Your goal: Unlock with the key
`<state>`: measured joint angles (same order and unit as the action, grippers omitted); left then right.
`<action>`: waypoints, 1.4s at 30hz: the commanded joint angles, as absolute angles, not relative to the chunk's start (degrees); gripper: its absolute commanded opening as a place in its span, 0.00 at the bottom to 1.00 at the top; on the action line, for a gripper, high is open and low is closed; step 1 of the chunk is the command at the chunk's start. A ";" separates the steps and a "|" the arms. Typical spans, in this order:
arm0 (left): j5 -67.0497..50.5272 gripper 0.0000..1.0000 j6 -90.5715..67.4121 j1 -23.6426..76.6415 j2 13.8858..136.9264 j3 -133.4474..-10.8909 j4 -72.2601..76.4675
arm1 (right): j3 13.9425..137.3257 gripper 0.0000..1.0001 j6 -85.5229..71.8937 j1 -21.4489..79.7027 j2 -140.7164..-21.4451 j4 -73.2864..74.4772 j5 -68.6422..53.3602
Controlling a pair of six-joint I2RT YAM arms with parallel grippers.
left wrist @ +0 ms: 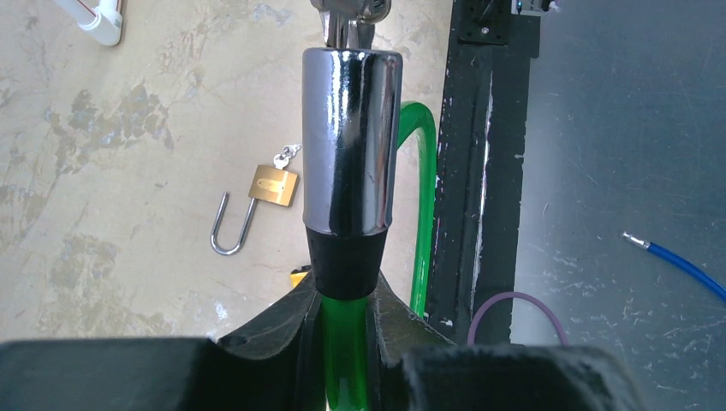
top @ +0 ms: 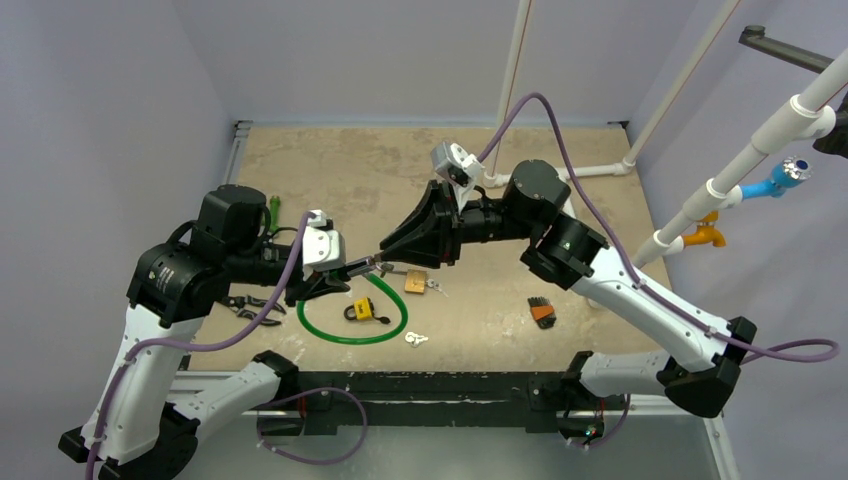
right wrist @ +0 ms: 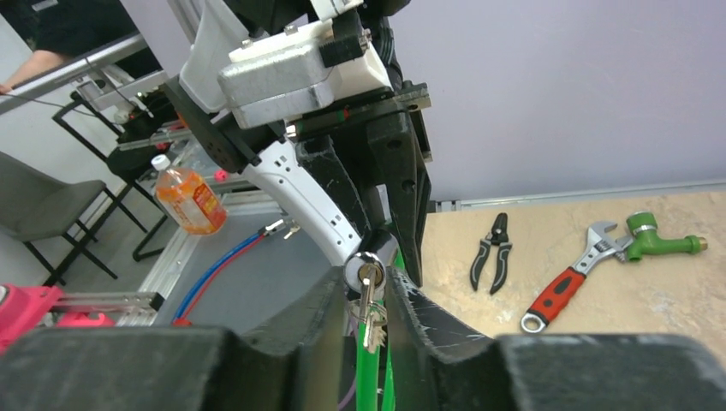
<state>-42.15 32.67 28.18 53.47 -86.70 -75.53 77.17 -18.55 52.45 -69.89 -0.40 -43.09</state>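
Note:
My left gripper (top: 343, 273) is shut on the green cable (left wrist: 345, 342) of a cable lock, just behind the black collar of its chrome cylinder (left wrist: 351, 141). It holds the cylinder above the table, pointing at my right gripper (top: 386, 258). A key (right wrist: 368, 295) sits in the cylinder's face (right wrist: 370, 271), with a second key hanging from its ring. My right gripper (right wrist: 366, 300) is open; its jaws stand either side of the key with a gap on both sides. The rest of the cable hangs in a loop (top: 350, 335) above the table.
An open brass padlock (top: 415, 282) with keys lies under the grippers and shows in the left wrist view (left wrist: 274, 185). Nearby lie a yellow padlock (top: 362, 311), a loose key (top: 416, 338), an orange-black tool (top: 541, 312), pliers (right wrist: 490, 264), a red wrench (right wrist: 569, 287) and a green nozzle (right wrist: 655, 238).

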 commanded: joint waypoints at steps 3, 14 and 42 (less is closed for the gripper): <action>-44.52 0.00 32.62 28.52 53.26 -89.60 -72.97 | 80.79 0.19 -16.70 52.29 -70.98 2.32 -43.49; -44.20 0.00 32.92 28.52 53.46 -90.08 -72.92 | 82.36 0.09 -14.33 52.29 -71.44 6.46 -43.40; -43.59 0.00 33.31 28.74 53.53 -90.24 -73.61 | 82.08 0.19 -16.02 52.38 -69.62 2.15 -42.50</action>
<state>-41.76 32.71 28.32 53.80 -87.77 -75.53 79.83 -15.46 52.45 -70.83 4.16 -42.63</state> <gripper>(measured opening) 0.147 0.258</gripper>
